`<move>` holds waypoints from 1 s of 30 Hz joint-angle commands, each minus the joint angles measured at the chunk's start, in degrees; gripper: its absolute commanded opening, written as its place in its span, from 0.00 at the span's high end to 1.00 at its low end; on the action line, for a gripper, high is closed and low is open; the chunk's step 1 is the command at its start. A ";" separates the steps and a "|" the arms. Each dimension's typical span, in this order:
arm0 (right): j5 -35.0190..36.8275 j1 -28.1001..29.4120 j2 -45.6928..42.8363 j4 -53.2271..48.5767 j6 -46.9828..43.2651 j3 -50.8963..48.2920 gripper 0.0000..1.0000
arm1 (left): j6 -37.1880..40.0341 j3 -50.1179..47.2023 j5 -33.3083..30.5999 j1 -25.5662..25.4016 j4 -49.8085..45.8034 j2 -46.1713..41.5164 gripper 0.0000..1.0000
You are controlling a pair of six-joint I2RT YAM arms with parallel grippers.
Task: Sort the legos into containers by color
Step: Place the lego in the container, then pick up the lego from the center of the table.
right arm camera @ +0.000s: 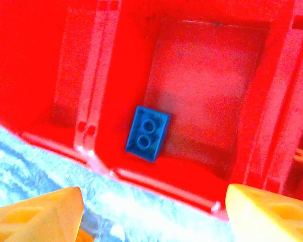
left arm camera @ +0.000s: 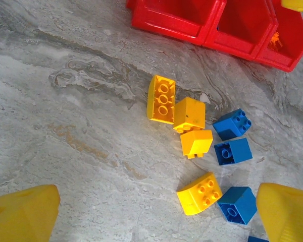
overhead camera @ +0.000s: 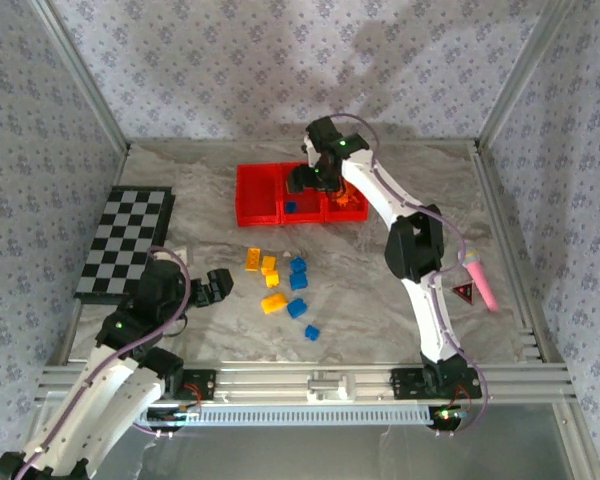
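The containers are three joined red bins at the back of the table. My right gripper hovers over the middle bin, open, with nothing between its fingers. In the right wrist view the gripper looks down on a blue lego lying on the floor of that bin. Orange legos lie in the right bin. Loose yellow legos and blue legos lie on the table. My left gripper hangs open just left of this pile.
A black-and-white checkered board lies at the left edge. A pink object rests at the right beside my right arm. Metal frame rails run along the near edge, and patterned walls enclose the table.
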 commanded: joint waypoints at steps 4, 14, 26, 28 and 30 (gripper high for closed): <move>4.25 3.63 -14.26 3.22 2.94 -16.56 0.15 | -0.65 -0.22 0.48 -0.30 2.38 0.21 0.00; 8.56 10.59 -21.54 4.53 0.10 -32.68 0.07 | 0.49 -1.64 1.56 -0.30 5.45 2.03 0.00; 9.92 15.40 -15.13 2.47 -3.98 -33.32 0.09 | 0.32 -2.09 1.66 -0.30 5.26 0.83 0.00; 9.69 15.84 -13.46 1.97 -4.40 -32.18 0.09 | 0.18 -2.01 1.66 -0.32 4.99 0.61 0.00; 9.38 16.11 -11.76 1.46 -5.00 -31.02 0.10 | 0.15 -2.00 1.60 -0.30 4.87 0.31 0.00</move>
